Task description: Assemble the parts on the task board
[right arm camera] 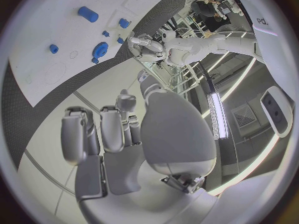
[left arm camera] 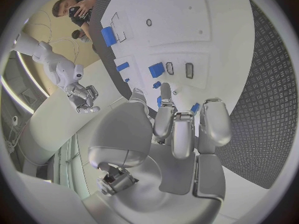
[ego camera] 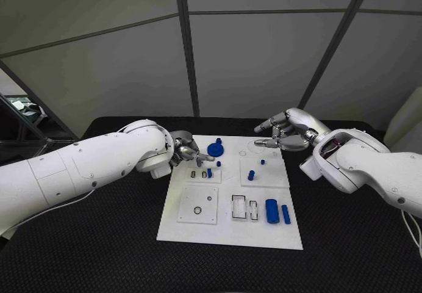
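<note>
1. The blue parts (ego camera: 272,210) looked small, rigid, light and probably slick; best pinched across their sides.
2. They lay scattered on the task board (ego camera: 264,235), mid-table.
3. The left hand (ego camera: 188,152) hovered at the board's far left edge, near a small blue piece (ego camera: 209,173).
4. The right hand (ego camera: 283,135) waited at the far right corner, fingers loosely curled, empty.
5. The black table (ego camera: 97,256) was textured and ringed by grey panels (ego camera: 255,61).

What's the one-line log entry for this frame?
left hand: over task board, at small blue part | right hand: above far edge, holds nothing

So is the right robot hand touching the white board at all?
Apart. In the head view the right robot hand hovers at the task board's far edge, and the right wrist view shows its fingers held away from the board, holding nothing.
</note>
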